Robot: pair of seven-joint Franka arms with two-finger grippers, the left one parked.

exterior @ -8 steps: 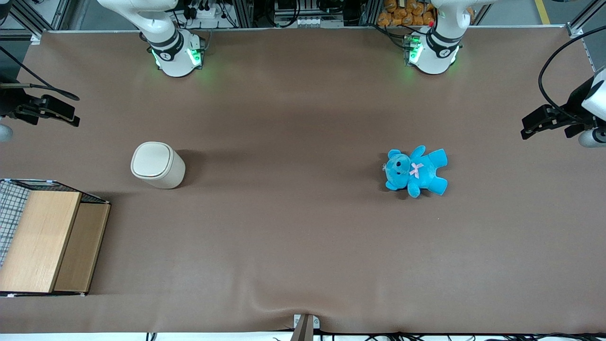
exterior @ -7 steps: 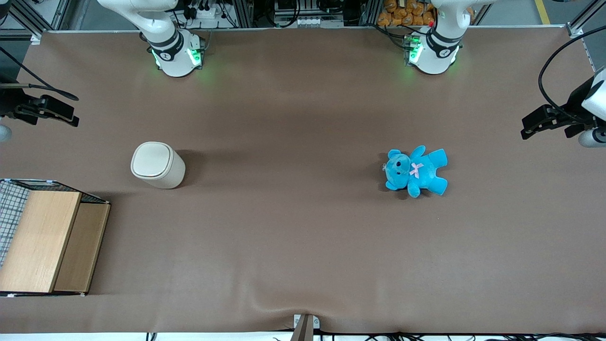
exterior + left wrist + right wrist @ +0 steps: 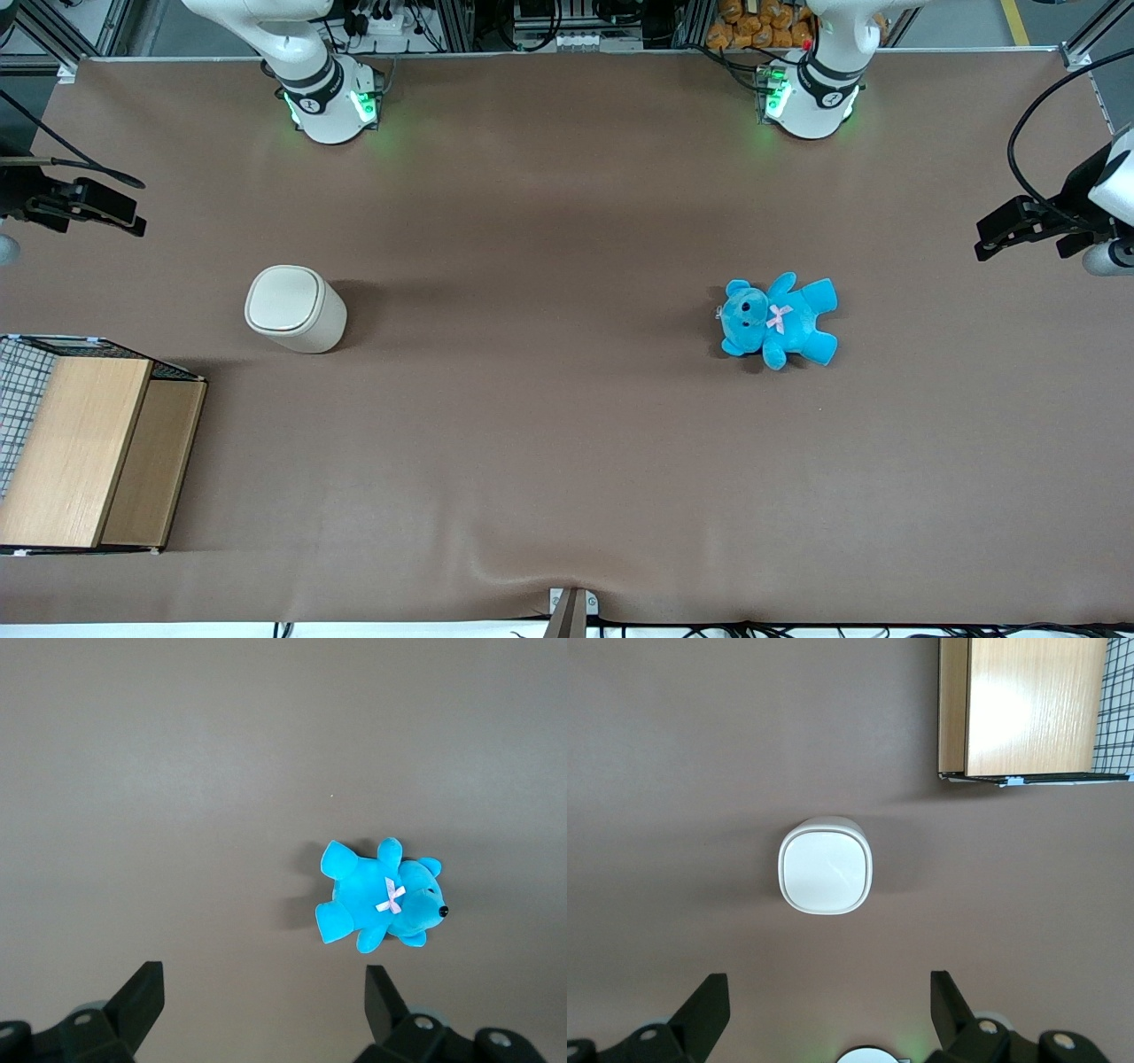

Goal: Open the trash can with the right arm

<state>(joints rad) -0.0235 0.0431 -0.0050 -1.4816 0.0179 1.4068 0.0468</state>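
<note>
Well above the brown table [image 3: 567, 221], the right arm's gripper [image 3: 828, 1014] hangs with its two black fingers [image 3: 709, 1005] spread wide apart, holding nothing; in the front view it shows at the working arm's end of the table [image 3: 84, 204], well clear of the table surface. Seen from its wrist camera, the trash can [image 3: 826, 865] sits on the table below the gap between the fingers, its flat cream-white lid shut and level. In the front view the trash can [image 3: 294, 309] stands upright on the table, nearer to the front camera than the right arm's base [image 3: 330, 105] with its green lights, and apart from everything else. A wooden box [image 3: 93, 452] (light wood top, with a strip of wire mesh along one edge) lies near the trash can, nearer to the front camera and closer to the table's edge at the working arm's end; the two do not touch. The same wooden box [image 3: 1032, 709] shows in the right wrist view, near the can but separate from it. A blue teddy [image 3: 778, 321] with a pink bow lies flat on the table, well apart from the can, toward the parked arm's end; the left wrist view also shows the blue teddy [image 3: 379, 906].
</note>
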